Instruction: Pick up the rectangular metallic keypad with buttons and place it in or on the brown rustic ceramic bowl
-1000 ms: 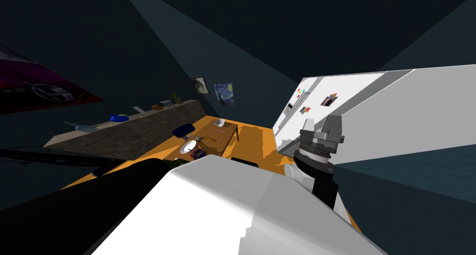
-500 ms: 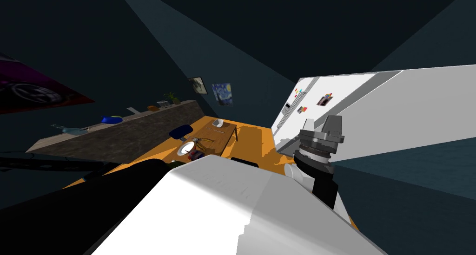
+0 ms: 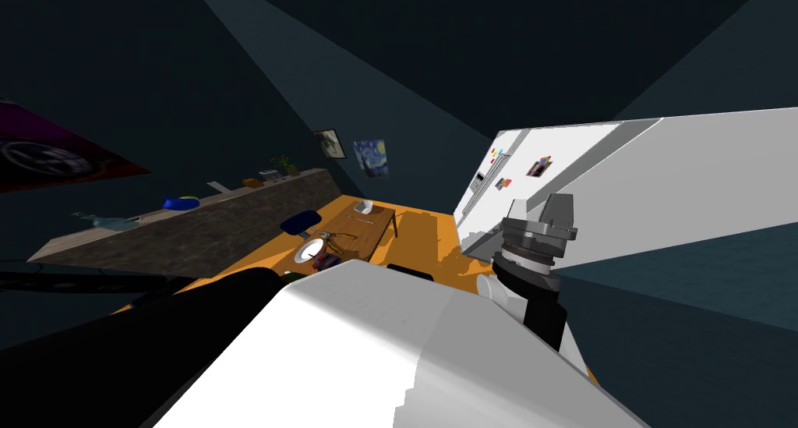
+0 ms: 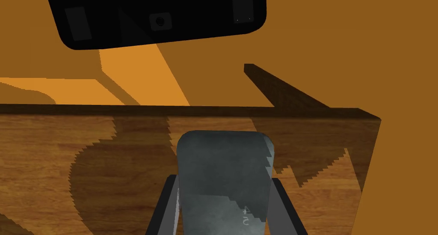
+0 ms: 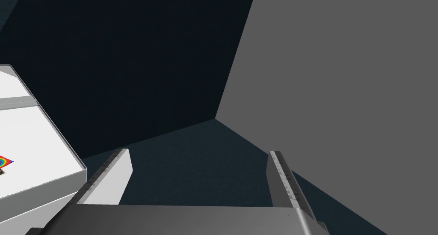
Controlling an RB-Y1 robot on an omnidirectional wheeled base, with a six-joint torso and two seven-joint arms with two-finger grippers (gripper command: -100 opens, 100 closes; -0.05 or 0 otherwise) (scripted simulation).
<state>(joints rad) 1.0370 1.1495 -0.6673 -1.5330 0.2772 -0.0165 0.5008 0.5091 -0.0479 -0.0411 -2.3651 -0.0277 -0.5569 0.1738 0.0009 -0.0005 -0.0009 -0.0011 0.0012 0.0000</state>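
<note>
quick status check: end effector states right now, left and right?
Left end effector: closed, holding the grey keypad.
Right end effector: open, nothing between its fingers.

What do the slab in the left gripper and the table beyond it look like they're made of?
The keypad in the left gripper looks like dull metal: mottled grey with a soft sheen, faint digits near its base; painted plastic is possible. The table looks like wood with a matte finish: brown streaky grain, darker edge.
</note>
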